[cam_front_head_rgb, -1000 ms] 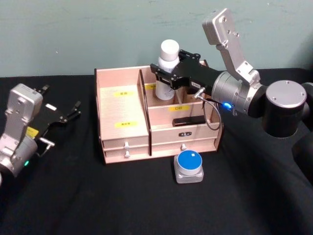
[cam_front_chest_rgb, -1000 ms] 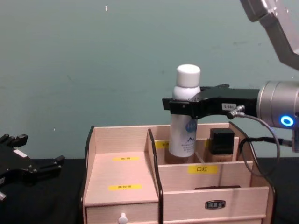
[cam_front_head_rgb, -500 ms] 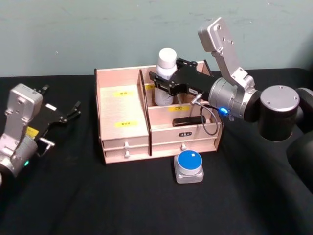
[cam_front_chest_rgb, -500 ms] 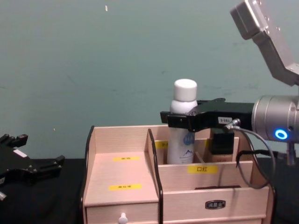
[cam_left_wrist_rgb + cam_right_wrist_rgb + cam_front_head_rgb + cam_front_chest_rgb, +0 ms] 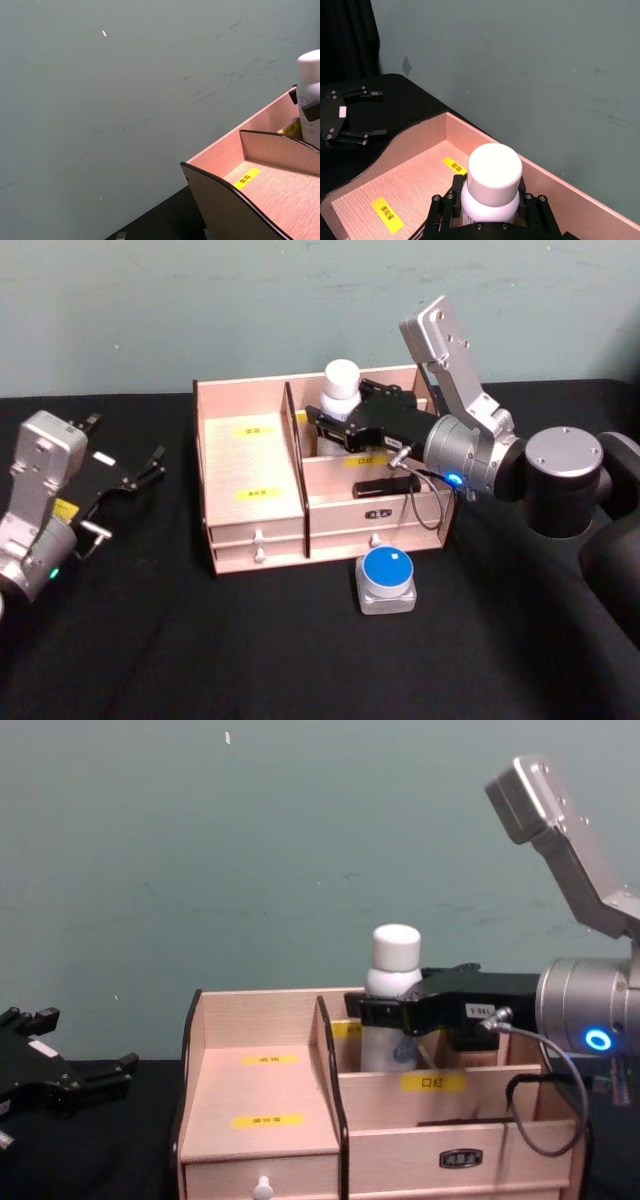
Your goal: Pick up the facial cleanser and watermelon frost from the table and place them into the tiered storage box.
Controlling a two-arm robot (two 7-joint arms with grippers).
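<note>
Facial cleanser (image 5: 342, 382), a smooth white cylinder with a round cap, is what my right gripper (image 5: 330, 423) clamps by the shoulder, upright in a back compartment of the tiered storage box (image 5: 245, 390), which is pale grained wood with dark edges. My left gripper (image 5: 379, 113) is spread above black cloth (image 5: 200, 640).

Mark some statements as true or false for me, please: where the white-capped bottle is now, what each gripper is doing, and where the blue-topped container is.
1. The right gripper is shut on the white-capped bottle. True.
2. The left gripper is holding the blue-topped container. False: the left gripper is open and empty, to the left of the tiered storage box.
3. The bottle is upright, with its lower part inside a rear compartment of the box. True.
4. The blue-topped container lies in the box's tall left section. False: the blue-topped container sits on the table, in front of the box's right side.
</note>
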